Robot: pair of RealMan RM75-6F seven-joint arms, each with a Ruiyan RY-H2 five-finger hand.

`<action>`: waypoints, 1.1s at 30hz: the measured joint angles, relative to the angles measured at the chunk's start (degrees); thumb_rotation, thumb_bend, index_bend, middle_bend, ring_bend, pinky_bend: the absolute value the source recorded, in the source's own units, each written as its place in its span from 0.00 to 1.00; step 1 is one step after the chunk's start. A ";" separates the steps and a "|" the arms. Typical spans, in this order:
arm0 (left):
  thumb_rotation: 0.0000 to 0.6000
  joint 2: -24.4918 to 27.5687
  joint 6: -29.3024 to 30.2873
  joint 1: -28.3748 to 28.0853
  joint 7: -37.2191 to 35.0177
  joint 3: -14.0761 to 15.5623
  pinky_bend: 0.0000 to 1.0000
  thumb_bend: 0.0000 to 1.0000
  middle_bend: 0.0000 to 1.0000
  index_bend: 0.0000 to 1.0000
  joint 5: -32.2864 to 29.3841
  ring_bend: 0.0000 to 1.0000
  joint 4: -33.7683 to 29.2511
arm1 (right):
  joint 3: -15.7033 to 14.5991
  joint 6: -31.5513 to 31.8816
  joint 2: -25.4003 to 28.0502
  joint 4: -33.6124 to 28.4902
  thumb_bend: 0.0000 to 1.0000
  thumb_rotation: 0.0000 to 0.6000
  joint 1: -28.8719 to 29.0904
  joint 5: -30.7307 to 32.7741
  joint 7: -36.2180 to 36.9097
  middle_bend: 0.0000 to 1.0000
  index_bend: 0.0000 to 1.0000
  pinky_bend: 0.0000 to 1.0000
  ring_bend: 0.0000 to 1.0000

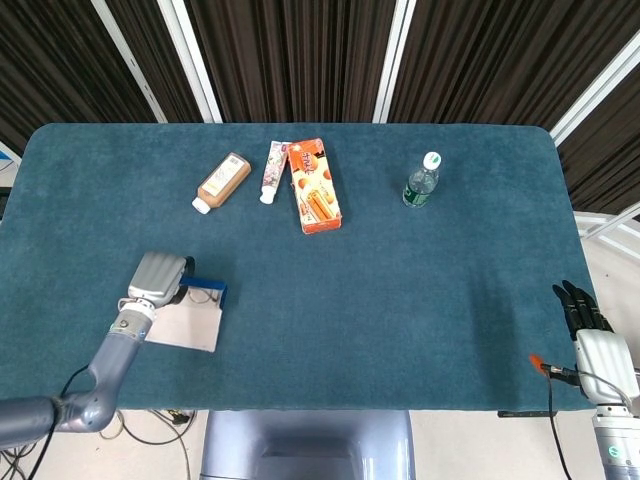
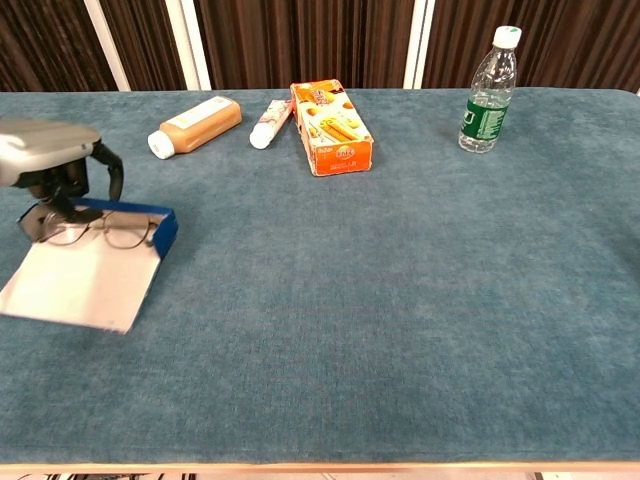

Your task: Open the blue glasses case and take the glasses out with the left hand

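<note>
- Case [image 2: 95,265] is already flipped open near the table's [image 1: 400,290] front-left corner, pale lid lying flat toward the edge, blue wall on the far side.
- Glasses [image 2: 98,234] lie inside, right against that blue wall, lenses side by side.
- Left hand [image 2: 50,165] is at the case's back-left end with fingers curled down, and is moving the case. Honestly can't tell if it's got a real pinch on anything or is only touching.
- Right hand [image 1: 590,325] hangs off the right edge, fingers straight, holding nothing.
- Handling guess: thin wire frame, super light, bendy and easy to scratch. I'd pinch the bridge or the rim near a hinge, not the lenses, and lift gently, since the light case may drag along.
</note>
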 measured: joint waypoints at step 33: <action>1.00 -15.04 7.49 2.17 -2.38 -6.32 0.95 0.42 1.00 0.52 9.37 0.83 20.21 | 0.22 -0.78 0.42 -0.90 0.25 1.00 0.05 1.13 0.72 0.00 0.00 0.23 0.00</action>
